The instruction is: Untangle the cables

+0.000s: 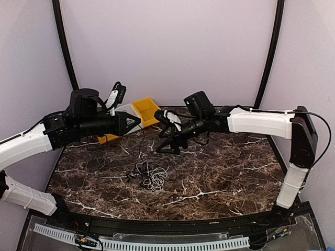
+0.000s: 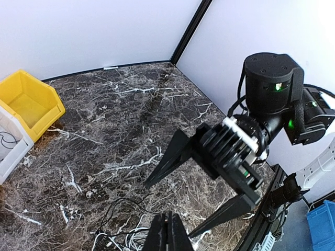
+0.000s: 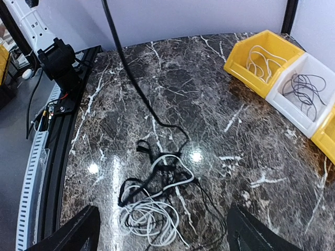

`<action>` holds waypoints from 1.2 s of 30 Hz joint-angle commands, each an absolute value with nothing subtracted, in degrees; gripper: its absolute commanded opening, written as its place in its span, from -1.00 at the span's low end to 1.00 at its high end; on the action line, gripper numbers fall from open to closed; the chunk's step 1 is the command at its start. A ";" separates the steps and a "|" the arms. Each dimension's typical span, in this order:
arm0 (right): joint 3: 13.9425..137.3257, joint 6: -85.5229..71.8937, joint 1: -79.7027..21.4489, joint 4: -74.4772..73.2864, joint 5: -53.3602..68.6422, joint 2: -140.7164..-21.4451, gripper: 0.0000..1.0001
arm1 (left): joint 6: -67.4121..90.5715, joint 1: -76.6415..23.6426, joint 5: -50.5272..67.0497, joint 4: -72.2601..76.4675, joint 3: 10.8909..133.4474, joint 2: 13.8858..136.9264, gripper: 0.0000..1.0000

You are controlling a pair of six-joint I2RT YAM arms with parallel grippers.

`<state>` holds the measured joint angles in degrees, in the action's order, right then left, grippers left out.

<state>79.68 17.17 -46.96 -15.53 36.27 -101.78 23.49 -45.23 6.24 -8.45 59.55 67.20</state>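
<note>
The cables (image 1: 153, 178) lie in a loose white and black tangle on the marble table (image 1: 225, 178), well apart from the yellow bin (image 1: 147, 111), on the side nearer the arm bases. The left gripper (image 1: 139, 124) hangs just in front of that bin, its jaws closed on a black cord (image 3: 128, 68) that rises out of the tangle. The right gripper (image 1: 166, 142), to the right of the bin, hovers with its jaws spread wide, holding nothing.

Dark marble table (image 1: 225, 178) bears tangled cables (image 1: 153, 179) and, seemingly, three bins (image 3: 246, 78).
</note>
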 commanded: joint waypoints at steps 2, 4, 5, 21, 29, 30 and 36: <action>84.53 11.28 -50.41 -6.44 38.42 -105.89 0.70 | 24.56 -45.44 4.49 -6.37 61.20 63.62 -1.00; 84.57 10.46 -51.31 -3.22 38.17 -107.67 0.70 | 24.38 -45.45 4.23 -6.28 61.98 62.83 -1.00; 84.55 10.20 -51.85 -1.60 37.28 -108.67 0.69 | 24.07 -45.45 3.83 -6.21 62.32 62.42 -1.00; 90.40 1.50 -55.59 3.37 34.23 -129.09 -0.47 | 19.35 -45.50 1.80 -10.70 79.01 63.60 -1.00; 85.61 1.93 -55.59 2.25 35.89 -129.04 -0.60 | 12.47 -45.45 -5.29 -18.94 111.78 70.95 -1.00; 85.30 2.08 -55.59 2.13 35.72 -129.19 -0.59 | 11.80 -45.49 -5.72 -18.29 113.46 71.25 -1.00; 84.05 2.08 -55.54 2.64 35.59 -128.69 -0.60 | 10.58 -45.52 -8.77 -16.81 117.52 71.70 -1.00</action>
